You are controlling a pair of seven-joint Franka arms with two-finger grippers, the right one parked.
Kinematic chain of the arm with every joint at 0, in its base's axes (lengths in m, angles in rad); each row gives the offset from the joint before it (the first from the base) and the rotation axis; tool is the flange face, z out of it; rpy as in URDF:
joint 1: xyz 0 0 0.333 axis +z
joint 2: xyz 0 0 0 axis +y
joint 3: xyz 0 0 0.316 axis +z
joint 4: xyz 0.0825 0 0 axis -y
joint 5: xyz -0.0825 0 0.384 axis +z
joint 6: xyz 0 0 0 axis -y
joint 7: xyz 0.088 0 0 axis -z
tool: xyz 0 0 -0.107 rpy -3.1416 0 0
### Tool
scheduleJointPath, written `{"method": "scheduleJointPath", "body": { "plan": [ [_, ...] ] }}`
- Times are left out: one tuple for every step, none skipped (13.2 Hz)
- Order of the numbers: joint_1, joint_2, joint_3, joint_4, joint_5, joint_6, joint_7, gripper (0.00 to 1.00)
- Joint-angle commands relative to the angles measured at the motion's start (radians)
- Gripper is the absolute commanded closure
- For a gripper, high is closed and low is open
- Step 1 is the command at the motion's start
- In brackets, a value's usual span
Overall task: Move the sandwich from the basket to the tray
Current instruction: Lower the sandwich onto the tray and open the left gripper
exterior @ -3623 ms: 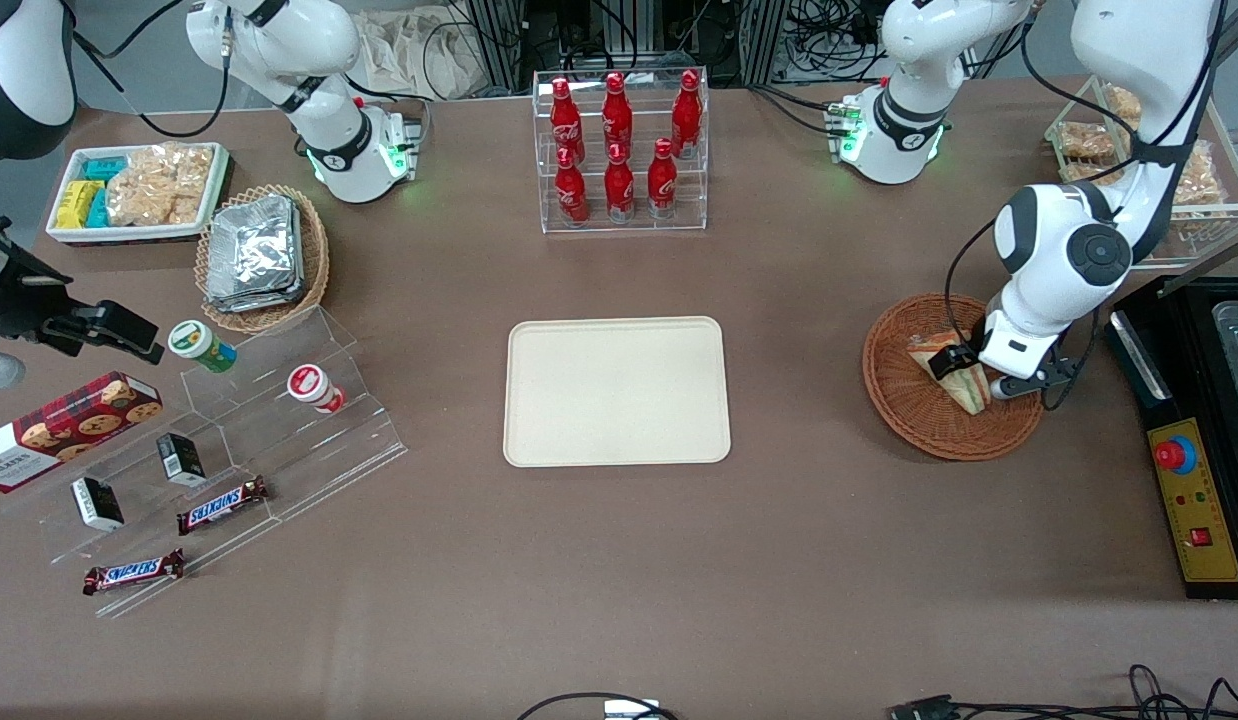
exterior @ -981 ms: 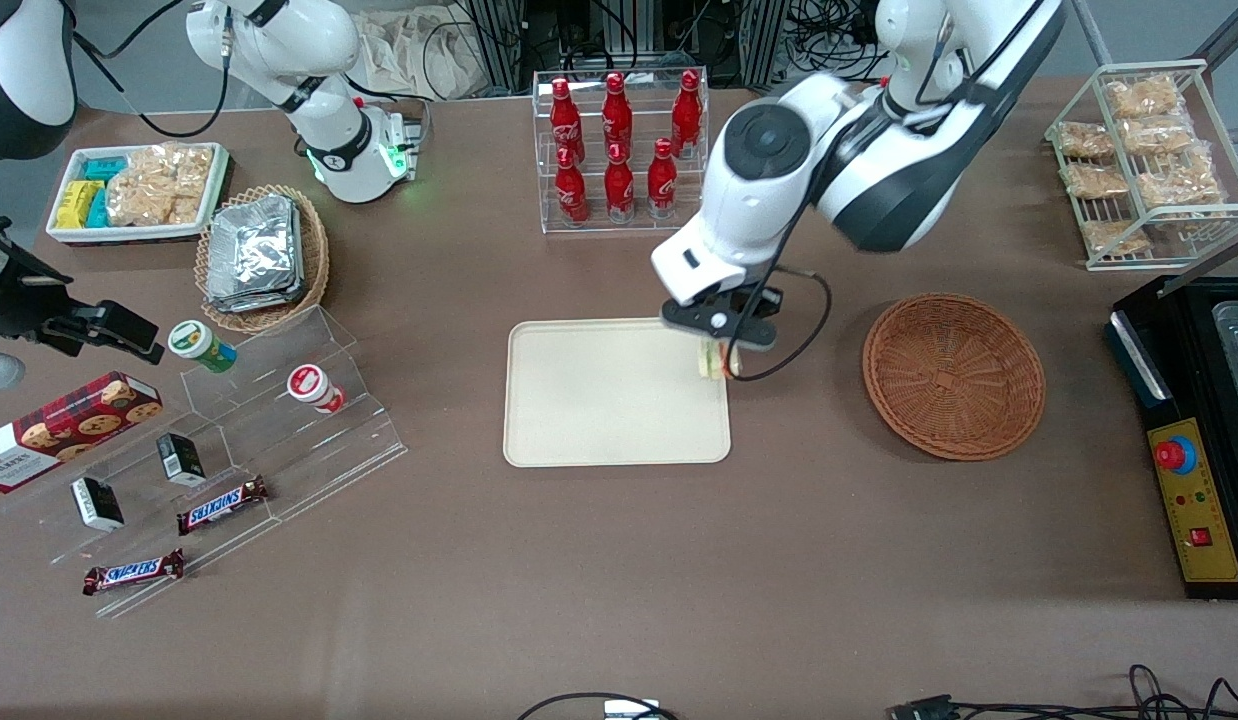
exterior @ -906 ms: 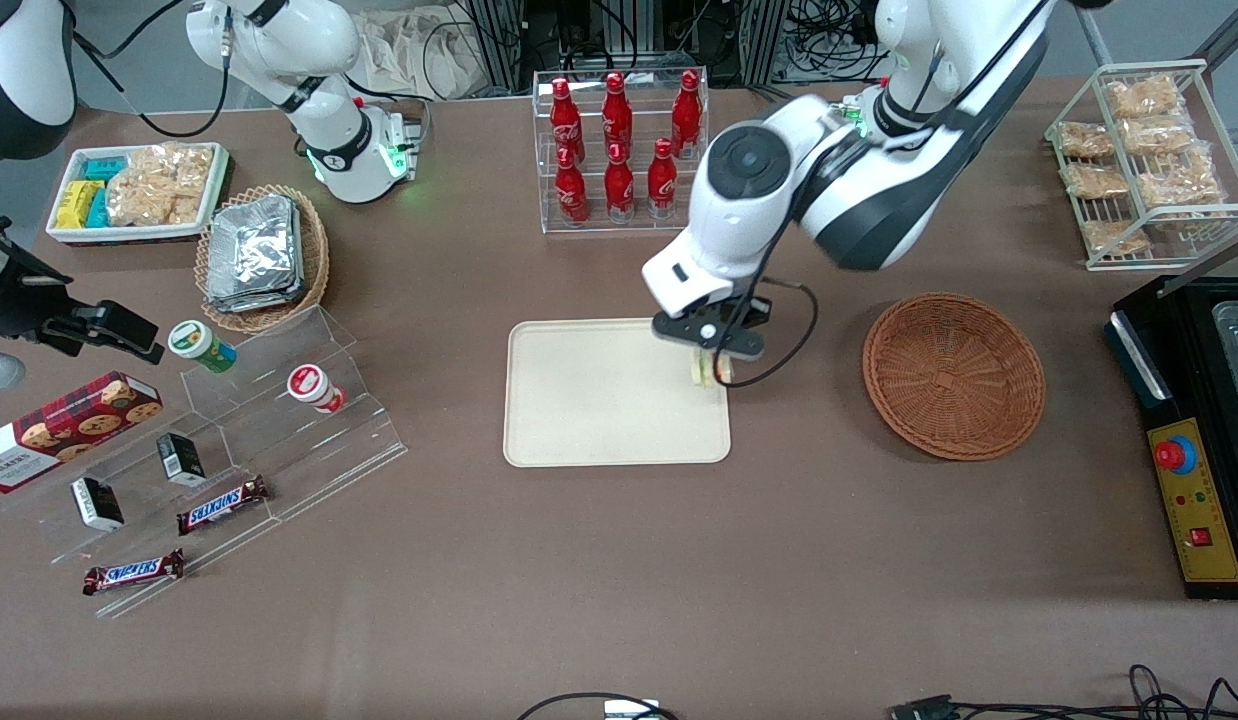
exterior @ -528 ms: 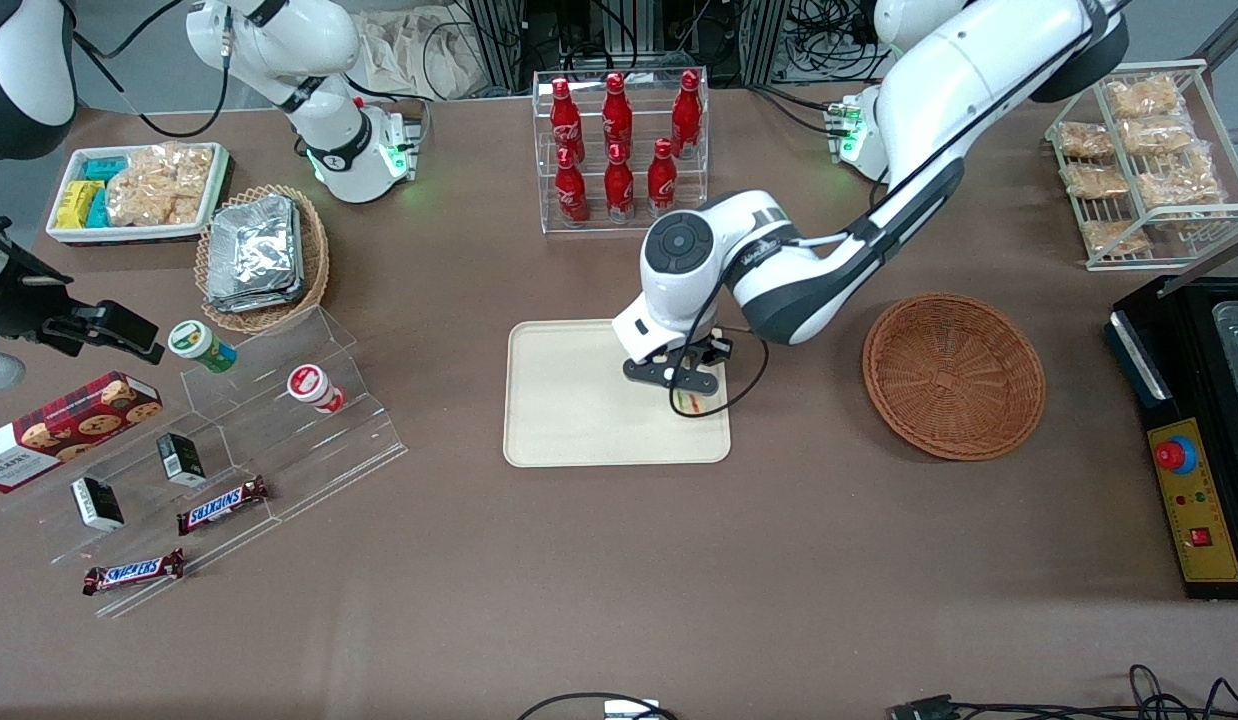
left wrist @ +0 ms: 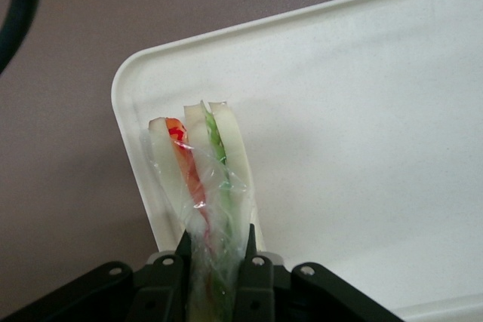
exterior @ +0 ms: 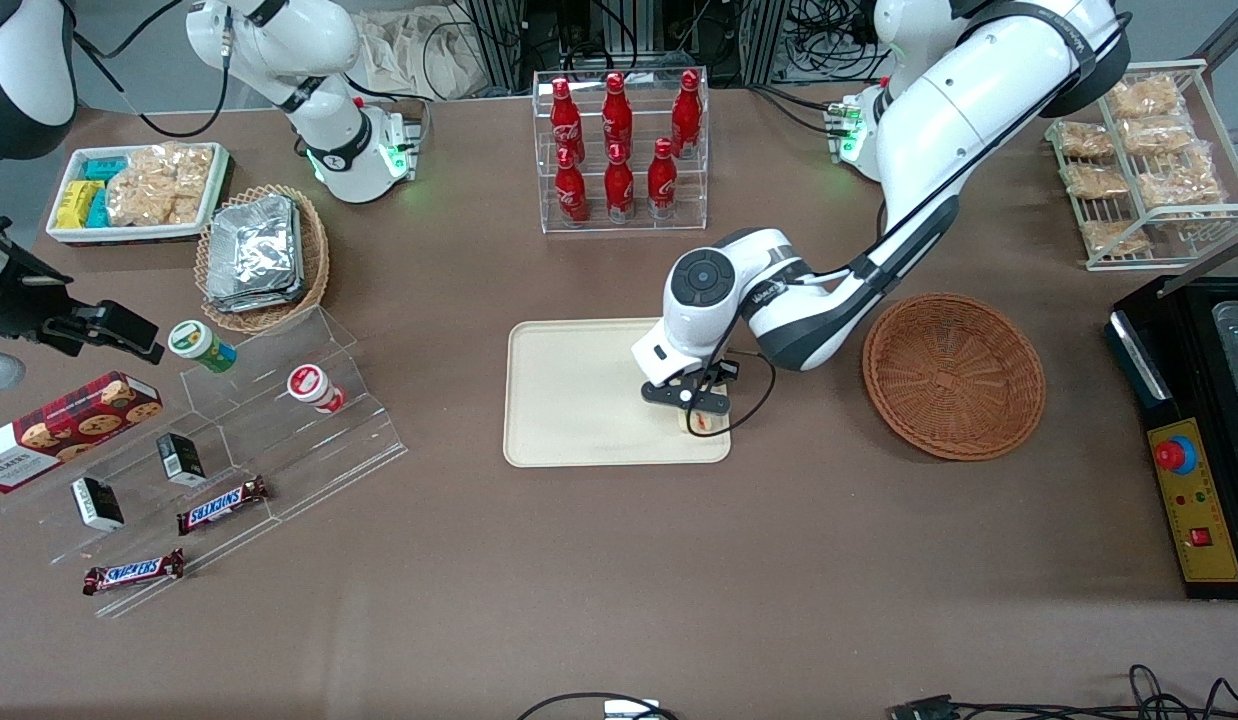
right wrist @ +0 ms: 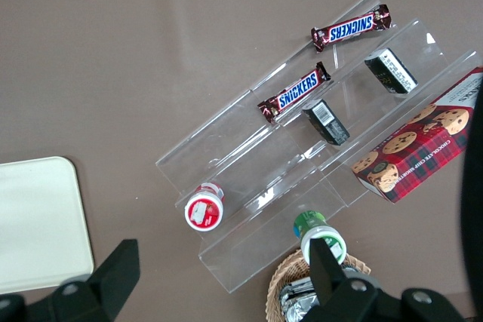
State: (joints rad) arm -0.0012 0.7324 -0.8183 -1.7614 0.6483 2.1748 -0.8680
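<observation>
Your end effector (left wrist: 215, 254) grips the sandwich (left wrist: 202, 179) over the tray (exterior: 579, 400), at its lower-right corner rim in the front view; the remaining tray surface is open.

End effector (exterior: 701, 412) with sandwich (left wrist: 202, 179) over tray (exterior: 579, 400) corner near basket (exterior: 954, 375).
</observation>
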Motion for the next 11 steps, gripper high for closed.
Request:
{"method": "scheduleJointPath", "body": {
  "plan": [
    [-0.002,-0.014,0.001,-0.012,0.025,0.019,-0.029,0.74],
    [-0.002,-0.013,0.002,-0.012,0.025,0.022,-0.029,0.69],
    [0.0,-0.013,0.002,-0.013,0.024,0.029,-0.029,0.42],
    [0.0,-0.013,0.004,-0.013,0.024,0.031,-0.031,0.0],
    [0.0,-0.013,0.007,-0.012,0.024,0.031,-0.032,0.0],
    [0.0,-0.014,0.007,-0.012,0.024,0.03,-0.032,0.0],
    [0.003,-0.021,0.007,-0.01,0.019,0.022,-0.032,0.0],
    [0.007,-0.025,0.005,-0.01,0.018,0.019,-0.031,0.0],
    [0.009,-0.031,0.005,-0.01,0.01,0.017,-0.032,0.0],
    [0.009,-0.04,0.002,-0.007,0.002,0.016,-0.034,0.0],
    [0.01,-0.063,0.001,-0.004,-0.01,0.005,-0.037,0.0]
  ]
}}
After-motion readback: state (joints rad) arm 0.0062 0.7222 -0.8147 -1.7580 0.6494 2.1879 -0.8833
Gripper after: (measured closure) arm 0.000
